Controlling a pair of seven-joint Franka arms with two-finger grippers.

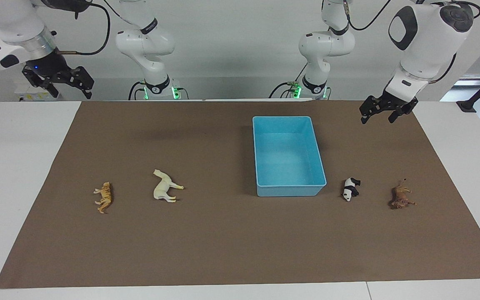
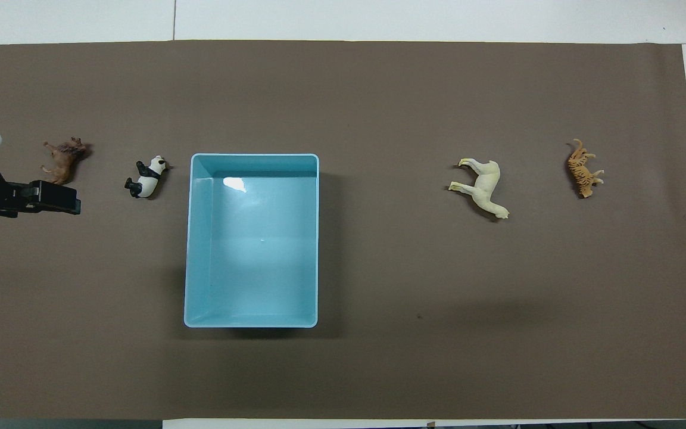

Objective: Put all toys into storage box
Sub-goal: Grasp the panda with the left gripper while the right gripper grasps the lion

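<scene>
Lion [image 1: 401,198] and panda [image 1: 351,188] lie flat, just forward of the raised, open left gripper [image 1: 383,113]; right gripper [image 1: 63,85], open, waits.

Looks like a robotics lab to me: two white Franka arms [image 1: 148,46] bolted at a white table [image 1: 15,166] with a brown mat [image 1: 223,241], bare walls, cables everywhere.

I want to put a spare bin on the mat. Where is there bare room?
Widest free patch: the brown mat between the blue box and the white horse. The whole strip farther from the robots than the toy row is bare too. Tightest spot: between the box and the panda, with the lion just past it.
</scene>
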